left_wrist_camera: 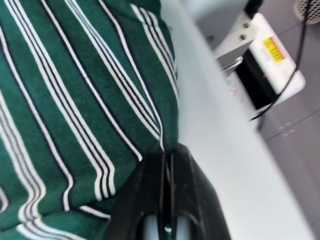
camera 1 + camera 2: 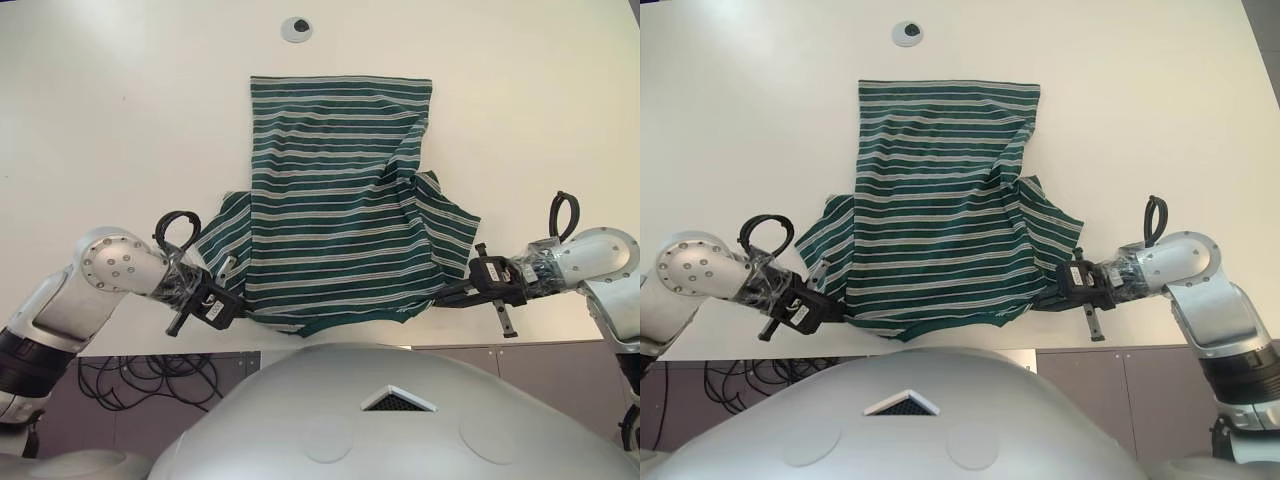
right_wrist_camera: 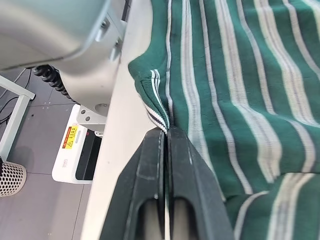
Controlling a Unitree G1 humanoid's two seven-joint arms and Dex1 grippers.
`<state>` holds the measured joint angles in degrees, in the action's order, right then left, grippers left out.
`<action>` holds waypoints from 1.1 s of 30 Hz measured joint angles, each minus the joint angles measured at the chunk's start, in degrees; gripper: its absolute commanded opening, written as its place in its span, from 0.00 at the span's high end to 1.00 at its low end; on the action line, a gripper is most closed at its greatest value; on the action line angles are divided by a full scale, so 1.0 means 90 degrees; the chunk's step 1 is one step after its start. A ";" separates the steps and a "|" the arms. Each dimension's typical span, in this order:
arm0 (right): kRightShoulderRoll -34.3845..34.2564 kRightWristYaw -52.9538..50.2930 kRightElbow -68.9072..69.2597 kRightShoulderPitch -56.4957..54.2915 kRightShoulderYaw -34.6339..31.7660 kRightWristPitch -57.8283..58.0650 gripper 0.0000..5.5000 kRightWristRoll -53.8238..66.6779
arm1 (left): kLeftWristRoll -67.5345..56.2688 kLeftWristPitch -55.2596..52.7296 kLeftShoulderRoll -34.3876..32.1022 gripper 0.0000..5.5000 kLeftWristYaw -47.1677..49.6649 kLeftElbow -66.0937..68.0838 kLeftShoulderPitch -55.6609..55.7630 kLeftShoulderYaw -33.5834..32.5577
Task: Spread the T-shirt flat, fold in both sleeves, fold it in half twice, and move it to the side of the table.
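Your left pincer (image 1: 167,155) and right pincer (image 3: 166,132) each pinched the T-shirt (image 2: 335,190) at its near edge, fingers closed, seemingly on little cloth, so uneven pulling could have freed a corner.

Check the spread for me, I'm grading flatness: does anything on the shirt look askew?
Yes. The T-shirt is rumpled on its right side: a diagonal fold runs from its far corner toward the right sleeve, which lies bunched.

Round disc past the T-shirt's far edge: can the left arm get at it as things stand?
Probably not. The left tool is shut on the T-shirt at the table's near edge, and the round disc lies beyond the whole shirt; it would have to let go first.
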<state>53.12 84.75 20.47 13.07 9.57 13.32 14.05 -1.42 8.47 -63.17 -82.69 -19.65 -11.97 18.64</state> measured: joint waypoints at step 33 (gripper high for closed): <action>-0.0628 -0.1271 -0.1329 -0.2383 -0.1291 -0.0260 0.79 0.1676 | -0.4210 -0.1932 0.0937 0.83 0.0748 0.0995 0.2282 -0.2018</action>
<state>47.46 73.31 8.51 -8.37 -2.06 10.98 29.14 -39.32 -8.92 -54.73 -75.96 -10.70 8.57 0.48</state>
